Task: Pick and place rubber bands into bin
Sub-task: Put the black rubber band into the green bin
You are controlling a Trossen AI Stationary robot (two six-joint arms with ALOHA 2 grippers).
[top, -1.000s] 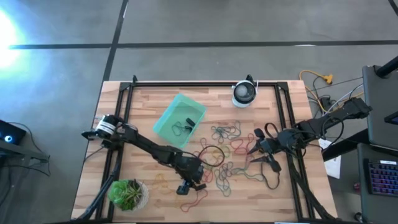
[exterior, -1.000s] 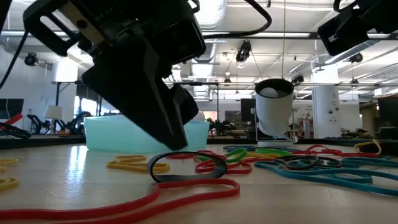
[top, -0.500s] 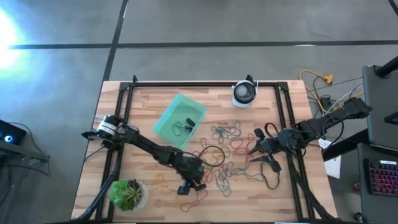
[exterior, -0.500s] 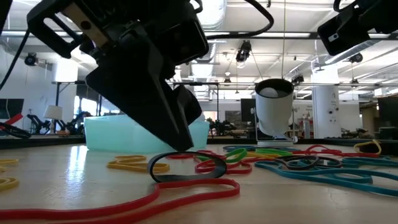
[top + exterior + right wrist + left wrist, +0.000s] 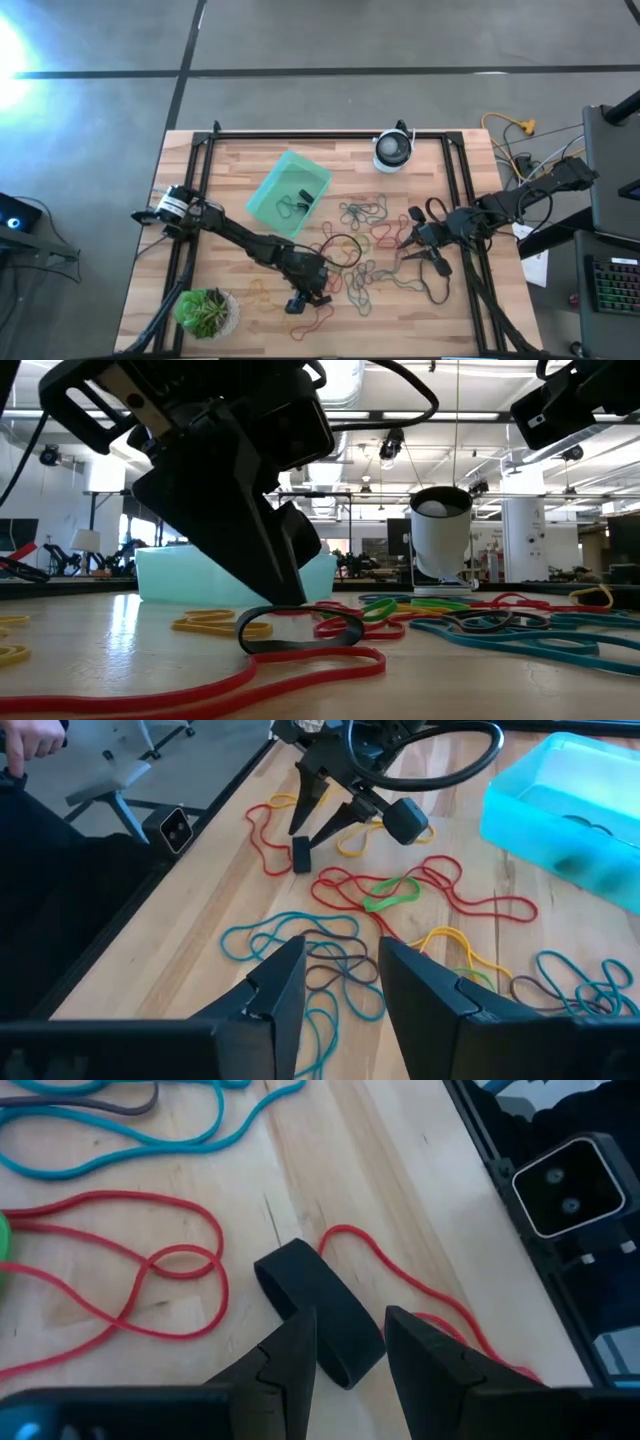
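Many rubber bands [image 5: 362,232] in red, teal, green, yellow and grey lie loose at the table's middle, and a few dark ones lie in the teal bin [image 5: 290,192] at the far left. A wide black band [image 5: 318,1308] lies on the wood near the front edge, beside a long red band [image 5: 150,1275]. My left gripper [image 5: 350,1332] slants down over the black band's end, its fingers open, one on either side. My right gripper [image 5: 342,955] hovers open above the bands at the table's right, with nothing between its fingers. My left gripper's fingers [image 5: 292,1352] stand on either side of the black band's end [image 5: 350,1365], slanting down from the table's left, with the tips low at the band [image 5: 300,628]. The band lies on the table. Whether the fingers touch it, I cannot tell.
A potted plant [image 5: 205,312] stands at the near left corner. A white-and-black round device [image 5: 393,150] stands at the far edge. A small camera box [image 5: 560,1185] sits on the black frame rail at the table's front. A person's hand [image 5: 28,742] shows beyond the table.
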